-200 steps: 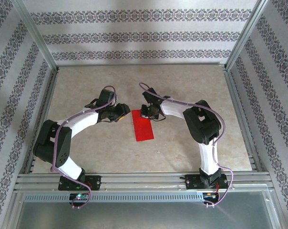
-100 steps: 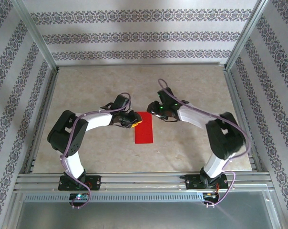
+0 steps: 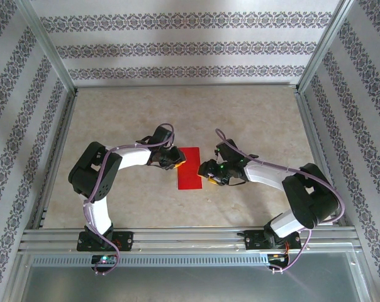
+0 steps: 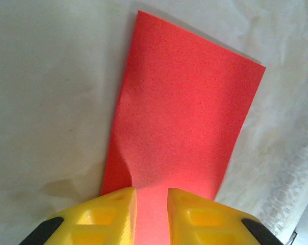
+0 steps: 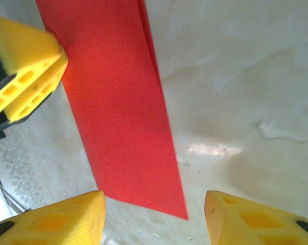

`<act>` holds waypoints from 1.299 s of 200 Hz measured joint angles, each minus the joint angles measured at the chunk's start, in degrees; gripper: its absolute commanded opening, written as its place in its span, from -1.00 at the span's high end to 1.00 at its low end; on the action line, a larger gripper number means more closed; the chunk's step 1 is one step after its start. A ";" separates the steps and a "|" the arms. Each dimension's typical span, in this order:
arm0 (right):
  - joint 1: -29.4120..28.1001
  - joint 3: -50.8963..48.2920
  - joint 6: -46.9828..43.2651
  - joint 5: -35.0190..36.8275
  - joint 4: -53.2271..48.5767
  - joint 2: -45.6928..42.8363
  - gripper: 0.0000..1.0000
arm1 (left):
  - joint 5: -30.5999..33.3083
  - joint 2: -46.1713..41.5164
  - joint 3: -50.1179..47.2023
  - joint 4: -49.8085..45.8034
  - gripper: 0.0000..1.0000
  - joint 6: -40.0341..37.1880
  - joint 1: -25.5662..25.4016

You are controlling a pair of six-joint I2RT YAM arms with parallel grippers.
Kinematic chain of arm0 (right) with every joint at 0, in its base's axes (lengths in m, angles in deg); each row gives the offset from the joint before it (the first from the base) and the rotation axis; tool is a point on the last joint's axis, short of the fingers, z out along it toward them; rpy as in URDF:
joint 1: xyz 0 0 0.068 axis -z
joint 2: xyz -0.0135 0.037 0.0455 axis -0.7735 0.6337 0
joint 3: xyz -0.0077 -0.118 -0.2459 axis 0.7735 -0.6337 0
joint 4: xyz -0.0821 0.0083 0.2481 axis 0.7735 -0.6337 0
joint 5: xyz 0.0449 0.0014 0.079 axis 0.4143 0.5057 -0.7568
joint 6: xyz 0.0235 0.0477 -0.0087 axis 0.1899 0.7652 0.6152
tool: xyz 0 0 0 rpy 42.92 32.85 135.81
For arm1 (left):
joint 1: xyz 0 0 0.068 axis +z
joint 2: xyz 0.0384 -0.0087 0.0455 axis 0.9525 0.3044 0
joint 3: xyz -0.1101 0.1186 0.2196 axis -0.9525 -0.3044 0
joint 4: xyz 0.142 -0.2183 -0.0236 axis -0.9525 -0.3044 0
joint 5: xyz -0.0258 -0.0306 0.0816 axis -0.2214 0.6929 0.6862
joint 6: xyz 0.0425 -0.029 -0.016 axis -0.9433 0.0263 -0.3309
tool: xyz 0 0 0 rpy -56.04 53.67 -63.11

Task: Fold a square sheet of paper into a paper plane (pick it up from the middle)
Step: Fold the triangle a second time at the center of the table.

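While left fingers touch the paper — right fingers gape beside it.

The square sheet of paper is seen folded in half, so it's basically a long narrow rectangle: bright red, plain, no marks on it. It's laid flat on the table, roughly mid-table, with the long sides running away from the near edge. From the right wrist, the paper is shown with a second layer's edge peeking out along one long side. From the left wrist, the paper is seen with a small pucker at one long side, otherwise smooth.
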State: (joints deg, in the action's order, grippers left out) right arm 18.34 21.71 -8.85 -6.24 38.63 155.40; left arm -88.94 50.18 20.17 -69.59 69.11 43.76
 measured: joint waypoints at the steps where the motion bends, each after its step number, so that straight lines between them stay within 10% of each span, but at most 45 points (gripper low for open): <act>1: -0.13 -0.07 0.15 -0.07 0.07 -0.02 -0.08 | 0.00 0.00 -0.09 0.04 0.54 0.11 0.00; 260: -2.45 -1.79 3.21 -2.19 4.26 3.10 0.12 | 0.17 -0.02 -2.05 3.89 0.59 4.48 0.00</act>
State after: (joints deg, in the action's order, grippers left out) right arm 15.89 19.92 -5.64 -8.43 42.89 158.50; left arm -88.76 50.15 18.11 -65.70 73.59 43.76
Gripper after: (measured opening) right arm 0.442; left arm 0.205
